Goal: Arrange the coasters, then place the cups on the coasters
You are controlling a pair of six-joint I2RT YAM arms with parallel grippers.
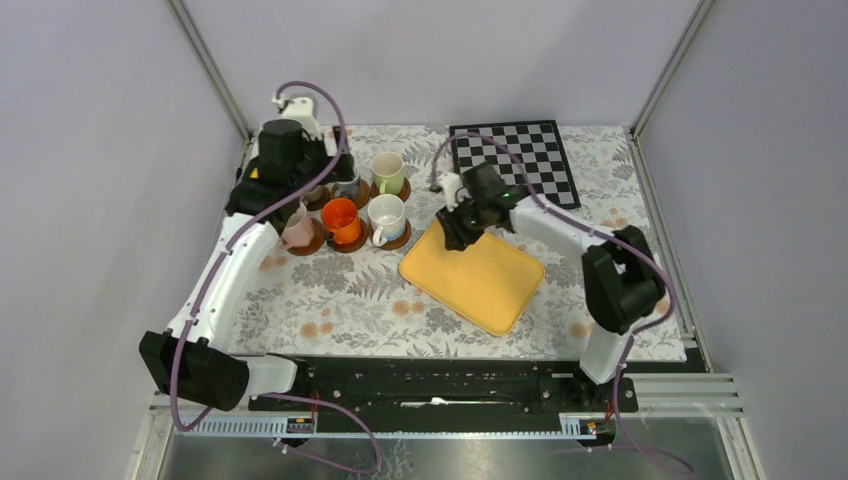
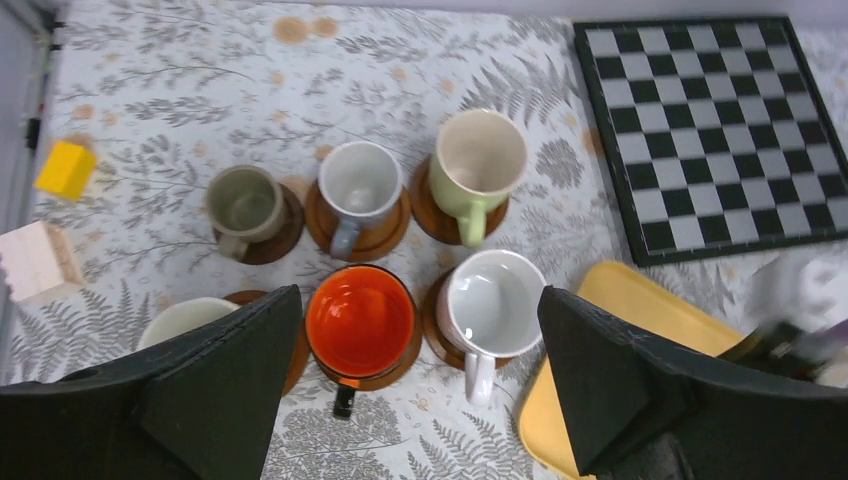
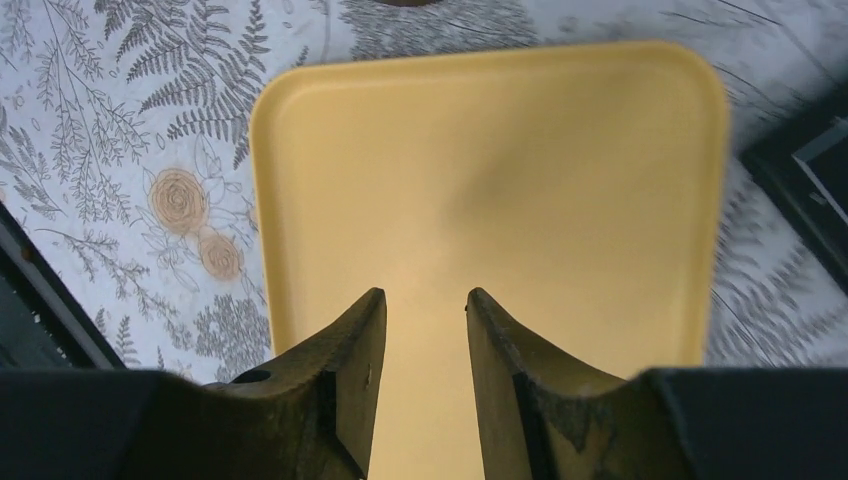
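Six cups each stand on a dark-brown coaster [image 2: 270, 240] in two rows: grey-brown cup [image 2: 245, 203], blue-grey cup [image 2: 358, 182] and pale green cup [image 2: 478, 158] behind, pinkish cup [image 2: 185, 320], orange cup [image 2: 360, 320] and white cup [image 2: 495, 305] in front. My left gripper [image 2: 417, 300] hangs open high above the front row, holding nothing; its left finger [image 2: 230, 380] hides part of the pinkish cup. My right gripper [image 3: 425, 300] is over the yellow tray [image 3: 480, 150], its fingers drawn in to a narrow gap with nothing between them.
The yellow tray [image 1: 490, 290] lies mid-table right of the cups [image 1: 385, 217]. A chessboard [image 1: 515, 160] lies at the back right. A yellow block [image 2: 66, 168] and a wooden block [image 2: 38, 262] sit left of the cups.
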